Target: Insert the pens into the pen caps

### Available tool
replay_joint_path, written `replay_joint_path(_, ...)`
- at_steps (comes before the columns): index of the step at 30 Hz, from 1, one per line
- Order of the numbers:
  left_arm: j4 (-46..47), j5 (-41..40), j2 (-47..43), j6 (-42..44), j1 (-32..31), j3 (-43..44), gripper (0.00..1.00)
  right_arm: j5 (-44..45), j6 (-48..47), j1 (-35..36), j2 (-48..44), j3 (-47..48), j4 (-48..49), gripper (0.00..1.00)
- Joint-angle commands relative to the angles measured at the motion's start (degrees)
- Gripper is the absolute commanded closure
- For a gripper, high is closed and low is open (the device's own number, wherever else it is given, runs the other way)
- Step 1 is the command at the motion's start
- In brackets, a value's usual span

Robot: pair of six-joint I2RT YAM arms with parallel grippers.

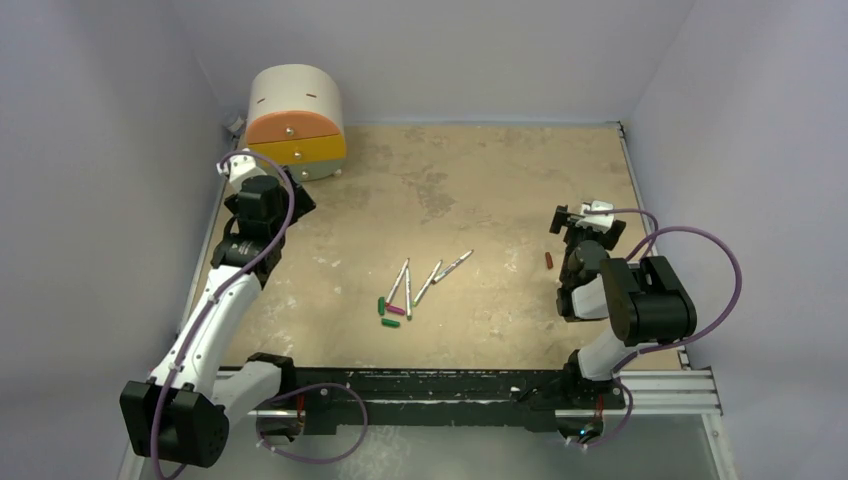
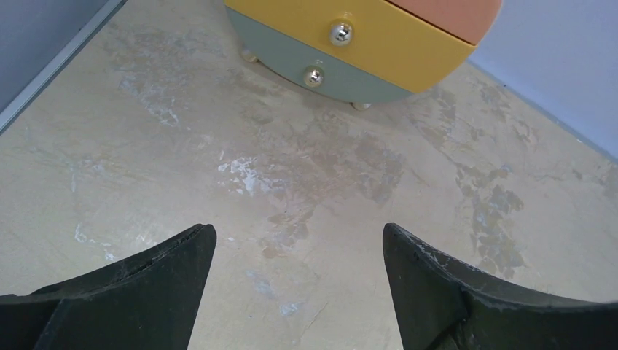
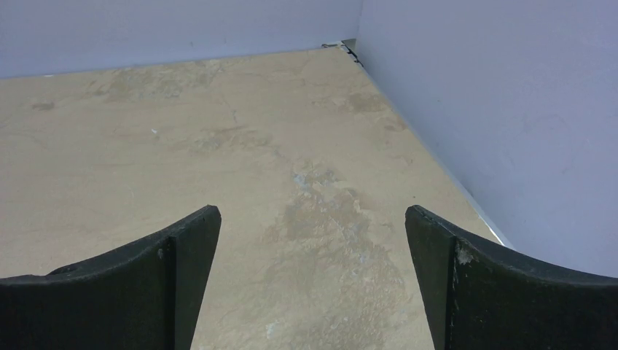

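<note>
Top view: start step, I judge, with no pen capped and nothing held. Four pens (image 1: 428,283) lie loose mid-table, fanned close together. Three caps (image 1: 381,305), two green and one pink, sit just beside the pens' near ends. The red cap (image 1: 548,261) lies well apart to the right, near the right gripper (image 1: 583,214). The left gripper (image 1: 240,163) is far off at the back left, next to the drawer box (image 1: 297,120). Both sets of jaws are spread wide and empty. Next move calls for one arm to swing to the centre, come down over a single pen and pinch it along the shaft. The pens lie close and partly cross, so picking one cleanly looks tricky, and the caps are tiny and may roll. Left wrist view: black fingers (image 2: 146,292) are parted with nothing between them. It shows only bare stained table (image 2: 146,146) and the drawer box's knobbed front ahead, with no pens or caps. Right wrist view: fingers (image 3: 109,292) are parted and empty, aimed at the far corner and the wall (image 3: 510,109). No pens or caps show here. The path to the pile looks open for both arms.
</note>
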Motion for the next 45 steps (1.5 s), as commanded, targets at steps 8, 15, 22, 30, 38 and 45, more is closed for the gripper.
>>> replay_joint_path(8, 1.0, -0.2, -1.2, -0.1, 0.0, 1.4, 0.14, 1.7, -2.1, 0.3, -2.5, -4.1, 15.4, 0.00)
replay_joint_path(15, 1.7, 0.5, -0.2, 0.2, 0.0, 1.7, 0.14, 1.9, 6.7, 2.7, -23.6, 7.9, -23.3, 0.00)
replay_joint_path(22, 2.3, 1.2, -0.5, 0.1, 0.1, 1.5, 0.14, -8.6, 18.5, 2.7, -29.0, 21.5, -49.0, 0.00)
replay_joint_path(30, 3.8, 8.9, -3.2, -1.3, 0.1, 1.0, 0.30, -25.4, 33.6, 2.3, -28.8, 29.0, -65.9, 1.00)
replay_joint_path(38, 15.1, 21.3, 0.2, -3.8, 0.0, -1.0, 1.00, -10.3, 42.2, 20.1, -19.4, 30.3, -73.0, 0.31)
replay_joint_path(45, 13.3, 18.3, 7.3, 9.2, -13.3, 4.9, 0.45, -4.7, 48.1, 23.7, -18.1, 30.8, -77.8, 0.29)
